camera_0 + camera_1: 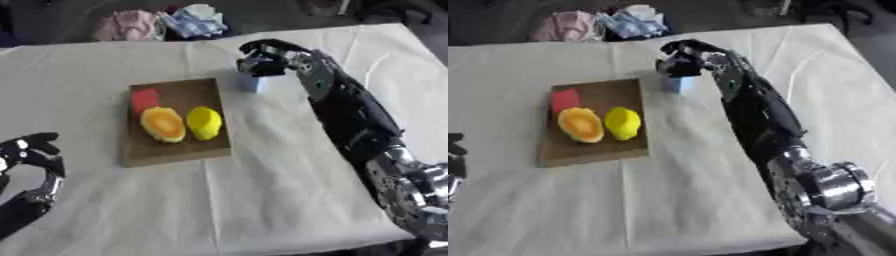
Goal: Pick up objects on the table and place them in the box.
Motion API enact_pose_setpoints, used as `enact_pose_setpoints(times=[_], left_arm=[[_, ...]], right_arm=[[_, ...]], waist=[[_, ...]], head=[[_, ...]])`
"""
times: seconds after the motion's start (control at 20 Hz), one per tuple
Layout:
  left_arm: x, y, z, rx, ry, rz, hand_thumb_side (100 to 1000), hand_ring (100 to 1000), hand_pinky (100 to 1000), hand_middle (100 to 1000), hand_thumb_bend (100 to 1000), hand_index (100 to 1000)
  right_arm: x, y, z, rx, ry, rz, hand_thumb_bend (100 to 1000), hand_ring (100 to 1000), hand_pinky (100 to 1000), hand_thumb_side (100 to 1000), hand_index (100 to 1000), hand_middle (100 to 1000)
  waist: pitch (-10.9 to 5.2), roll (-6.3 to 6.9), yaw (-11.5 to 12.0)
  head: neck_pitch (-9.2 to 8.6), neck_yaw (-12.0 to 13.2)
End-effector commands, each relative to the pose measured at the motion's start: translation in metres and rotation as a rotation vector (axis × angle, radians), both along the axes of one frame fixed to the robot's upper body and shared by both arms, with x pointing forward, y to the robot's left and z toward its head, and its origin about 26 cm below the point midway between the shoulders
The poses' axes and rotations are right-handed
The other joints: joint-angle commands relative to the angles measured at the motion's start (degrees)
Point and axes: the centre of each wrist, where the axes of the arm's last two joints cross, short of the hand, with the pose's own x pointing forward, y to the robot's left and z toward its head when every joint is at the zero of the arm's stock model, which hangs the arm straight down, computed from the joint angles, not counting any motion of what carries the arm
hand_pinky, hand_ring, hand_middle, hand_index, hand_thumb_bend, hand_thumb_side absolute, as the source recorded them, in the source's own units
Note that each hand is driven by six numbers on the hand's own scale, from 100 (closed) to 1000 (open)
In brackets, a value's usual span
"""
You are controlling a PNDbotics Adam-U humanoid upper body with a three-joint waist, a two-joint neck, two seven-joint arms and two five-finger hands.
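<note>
Your right hand (pixel 262 61) curls over a pale blue block (pixel 252 83), hiding its top; grip unclear, just right of the box (pixel 175 150).

A shallow brown box (pixel 175 145) lies flat on the white cloth, holding a red block (pixel 144 99) at its far left corner, with an orange oval fruit (pixel 163 124) and a yellow lemon-like fruit (pixel 204 122) side by side just nearer. A small pale blue block (pixel 252 83) stands upright on the cloth just beyond the box's far right corner, directly under curled fingers.
</note>
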Motion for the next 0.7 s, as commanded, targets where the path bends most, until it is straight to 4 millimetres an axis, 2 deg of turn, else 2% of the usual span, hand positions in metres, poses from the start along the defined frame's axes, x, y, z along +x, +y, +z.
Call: enact_pose_setpoints(times=[0.05,0.2,0.35,0.4,0.55,0.7], left_arm=[[0.000,-0.002,0.007,0.001,-0.024,-0.015,560,565,665,609,100,839],[0.000,-0.002,0.007,0.001,-0.024,-0.015,560,565,665,609,100,839],[0.000,-0.002,0.007,0.001,-0.024,-0.015,560,565,665,609,100,839],[0.000,-0.002,0.007,0.001,-0.024,-0.015,560,564,665,609,100,839],[0.000,-0.001,0.007,0.001,-0.023,-0.014,560,563,665,609,100,839],[0.000,-0.001,0.007,0.002,-0.023,-0.014,559,563,666,609,100,839]], right_arm=[[0.002,-0.008,0.015,-0.010,-0.045,-0.024,100,911,946,703,955,899],[0.003,-0.008,0.018,0.002,-0.071,-0.020,100,912,947,662,953,898],[0.003,-0.008,0.026,0.026,-0.124,-0.012,100,925,957,546,953,911],[0.003,-0.008,0.029,0.031,-0.143,-0.007,100,926,958,540,953,913],[0.004,-0.009,0.039,0.045,-0.208,0.012,100,959,988,445,959,945],[0.004,-0.011,0.045,0.060,-0.261,0.014,100,976,1000,414,966,961]], waist=[[-0.89,0.68,0.1],[-0.88,0.69,0.1],[-0.88,0.71,0.0],[-0.88,0.70,0.0],[-0.91,0.70,0.0],[-0.92,0.69,0.0]], head=[[0.26,-0.1],[0.26,-0.1],[0.26,0.0],[0.26,0.0],[0.26,0.0],[0.26,0.0]])
